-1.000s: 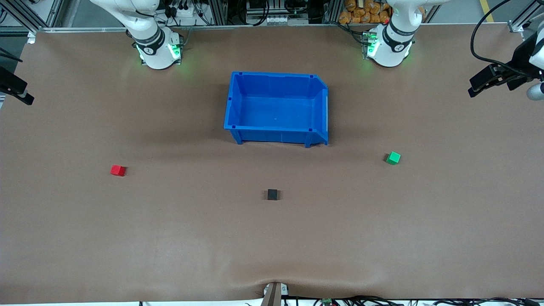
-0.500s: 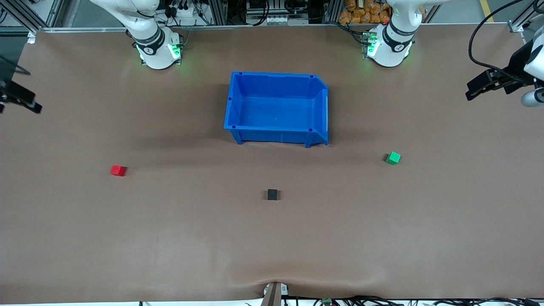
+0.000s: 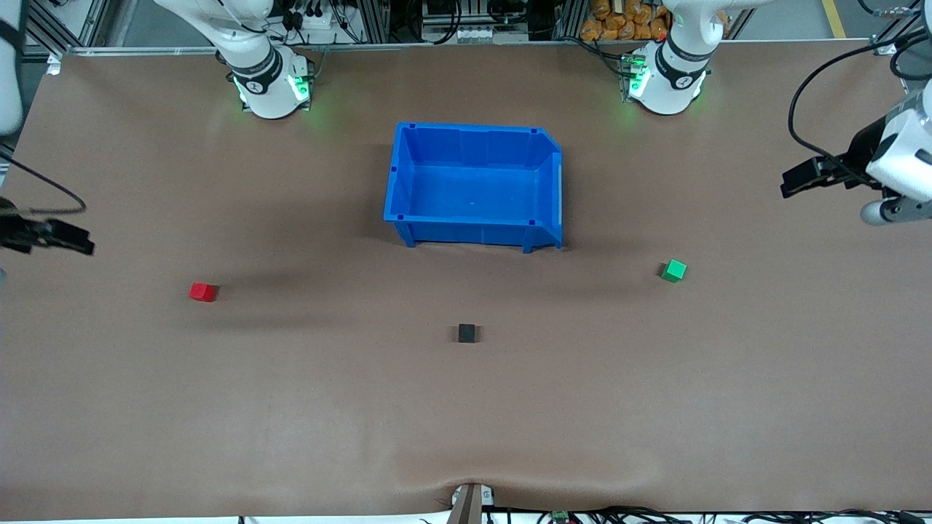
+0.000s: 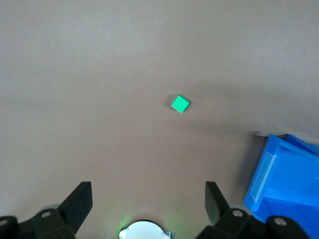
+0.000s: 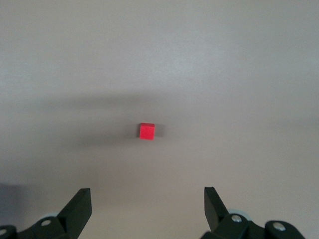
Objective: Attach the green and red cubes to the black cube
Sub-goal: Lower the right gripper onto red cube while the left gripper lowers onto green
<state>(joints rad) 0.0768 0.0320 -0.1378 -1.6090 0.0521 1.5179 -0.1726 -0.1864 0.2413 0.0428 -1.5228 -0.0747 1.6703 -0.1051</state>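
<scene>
The black cube (image 3: pixel 467 333) sits low of centre in the front view, the red cube (image 3: pixel 202 292) at middle left, the green cube (image 3: pixel 674 271) at middle right, all well apart. The right gripper (image 5: pixel 147 211) hangs over the table's left edge, jaws spread and empty; the left gripper (image 4: pixel 148 206) over the right edge, likewise. Each should centre over its cube, matching its turned faces, before descending. Brown table (image 3: pixel 291 407); blue bin (image 3: pixel 408 175) upper centre.

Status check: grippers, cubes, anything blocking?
Left gripper open above green cube; right gripper open above red cube. Black cube untouched. Blue bin clear of all three.
</scene>
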